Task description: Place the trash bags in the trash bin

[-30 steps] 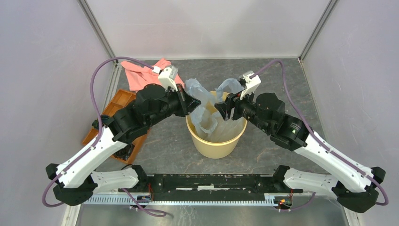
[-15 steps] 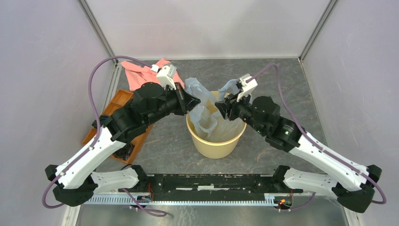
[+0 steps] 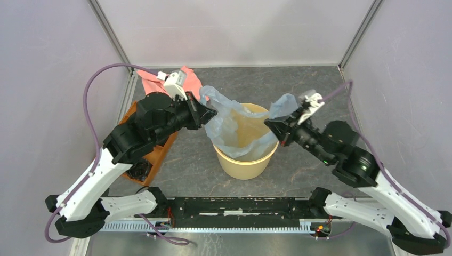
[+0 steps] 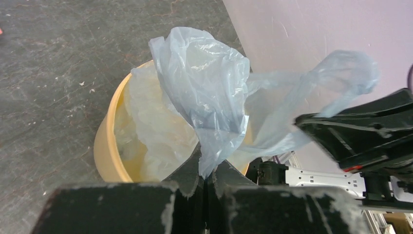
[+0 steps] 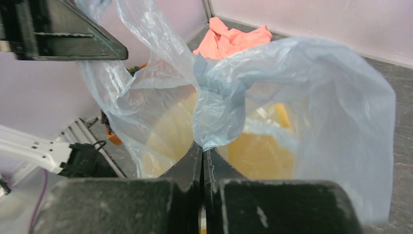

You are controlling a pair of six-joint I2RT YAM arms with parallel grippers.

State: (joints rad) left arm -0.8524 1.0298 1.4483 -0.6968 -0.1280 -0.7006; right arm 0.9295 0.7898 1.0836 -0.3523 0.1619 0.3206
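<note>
Half done, seemingly: thin translucent pale blue-grey plastic bag [image 3: 229, 125], pinched by left end effector [image 3: 212, 112] and right end effector [image 3: 271, 124], spread over round pale yellow plastic bucket [image 3: 245, 166] mid-frame, bottom inside, top yet to go in.

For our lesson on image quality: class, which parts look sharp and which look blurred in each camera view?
Top view: even light, sharp except for the right arm, blurred by motion. Left wrist view: the thin translucent blue-grey plastic bag is crisp, the left end effector pinching it blurred. Right wrist view: bag and right end effector both fairly sharp, close to the lens.
</note>
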